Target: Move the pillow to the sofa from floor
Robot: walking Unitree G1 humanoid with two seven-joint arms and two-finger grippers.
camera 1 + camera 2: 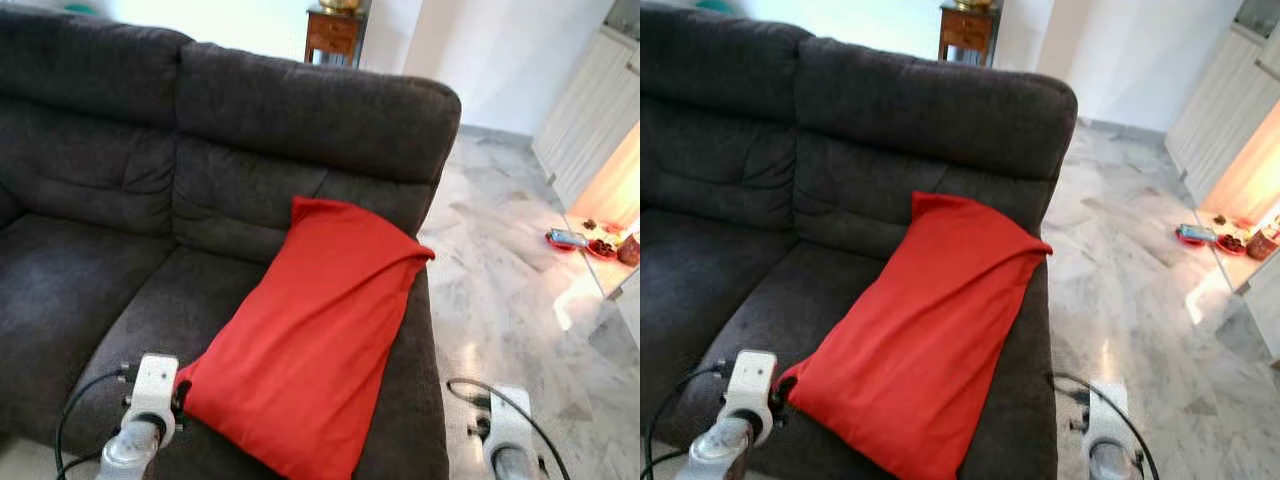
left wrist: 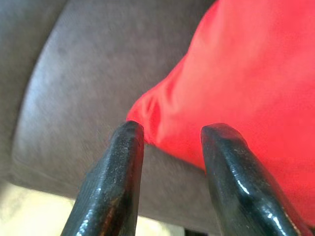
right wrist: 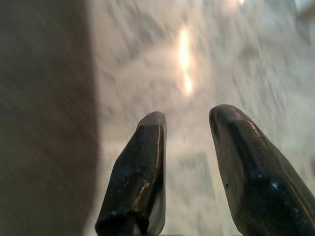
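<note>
Red pillow (image 1: 315,335) on sofa (image 1: 110,190)

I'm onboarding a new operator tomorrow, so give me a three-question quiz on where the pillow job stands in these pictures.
1. True or false: the red pillow lies on the marble floor.
2. Which pincer is nearest the pillow's corner? A) left pincer B) right pincer
3. Fill in: the pillow's top end leans against the sofa's ____.

Key:
1. False. It lies on the dark grey sofa, on the seat at the end on the robot's right.
2. A. Its fingers are open, just short of the corner; the right pincer is open over the floor.
3. Backrest.
</note>
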